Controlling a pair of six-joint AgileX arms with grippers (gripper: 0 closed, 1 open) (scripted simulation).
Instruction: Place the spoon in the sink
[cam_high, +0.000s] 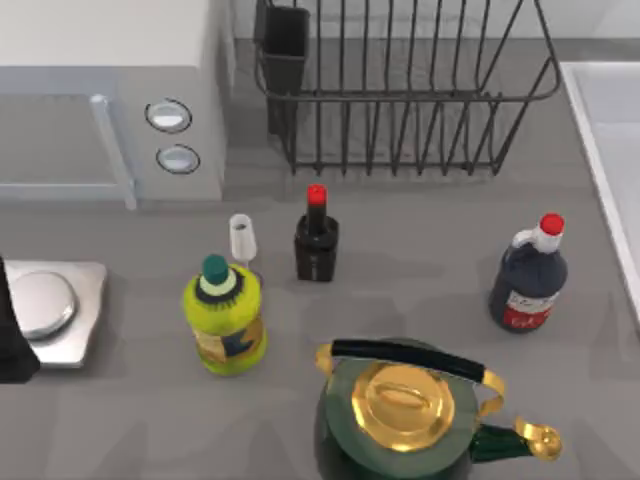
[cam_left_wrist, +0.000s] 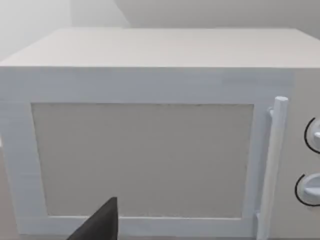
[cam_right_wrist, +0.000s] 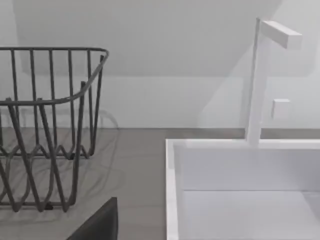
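Currently, left hand (cam_left_wrist: 97, 225): close before the door of a white box-shaped microwave oven (cam_left_wrist: 150, 150); open or closed, cannot tell.
Right hand (cam_right_wrist: 97, 222): over the grey surface (cam_right_wrist: 135, 165), between a black wire dish rack (cam_right_wrist: 45, 130) and the large pale white rectangular sink (cam_right_wrist: 172, 200); open or closed, cannot tell.
Sink: just beside the right hand, ahead of it, at the surface's right edge; slim white tap (cam_right_wrist: 255, 85) on the rim farthest from the hand.
Mid-surface: green-and-gold kettle (cam_high: 400, 410), yellow round bottle (cam_high: 225, 320), two dark red-capped bottles (cam_high: 528, 275).
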